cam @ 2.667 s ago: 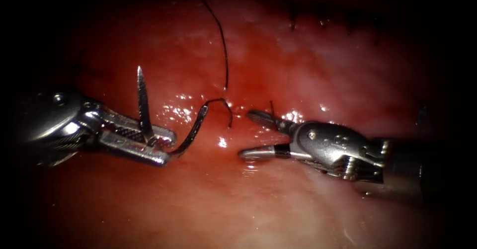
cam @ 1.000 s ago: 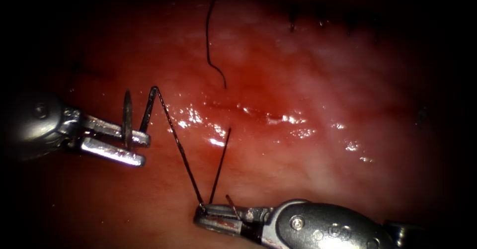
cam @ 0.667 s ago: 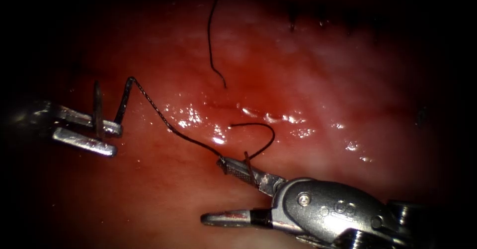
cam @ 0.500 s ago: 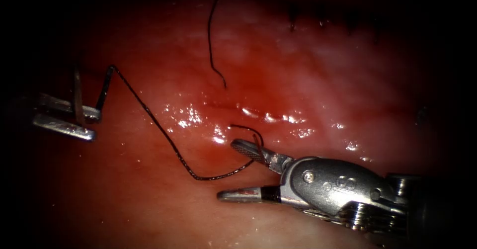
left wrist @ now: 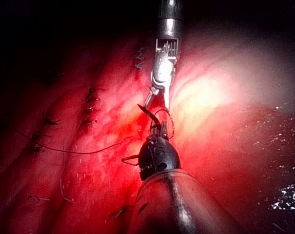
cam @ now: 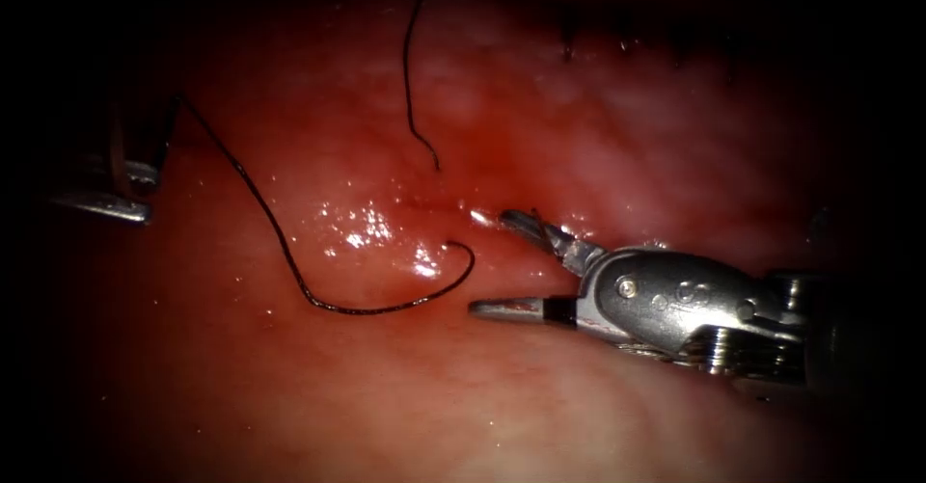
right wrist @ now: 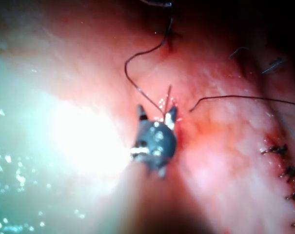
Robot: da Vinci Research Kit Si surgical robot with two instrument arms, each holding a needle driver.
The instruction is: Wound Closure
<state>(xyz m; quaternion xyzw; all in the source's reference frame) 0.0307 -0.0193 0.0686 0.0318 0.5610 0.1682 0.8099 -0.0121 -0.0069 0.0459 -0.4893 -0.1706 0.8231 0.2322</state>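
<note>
My left tool [cam: 143,194] sits at the far left of the endoscope view, jaws shut on the curved needle [cam: 118,155] near mid-curve. The needle stands upright, clear of the tissue [cam: 405,396]. Dark thread [cam: 280,247] runs from its tail down across the tissue, curls and enters by the wet cut [cam: 502,225]. A second strand [cam: 407,78] comes down from the top and ends just above the cut. My right tool [cam: 488,261] lies right of the thread's curl, jaws open and holding nothing. The right wrist view shows those spread jaws [right wrist: 156,111] with thread [right wrist: 132,78] beside them.
Finished dark stitches [cam: 627,40] line the far edge of the tissue, and more stitches [right wrist: 280,149] show in the right wrist view. Red fluid [cam: 376,228] glistens around the cut. In the left wrist view the right tool [left wrist: 162,73] faces the left tool [left wrist: 157,151] closely.
The right tool let go of the thread, opened and rose toward the cut. The left tool carried the needle further left, drawing the thread out into a long slack curve.
</note>
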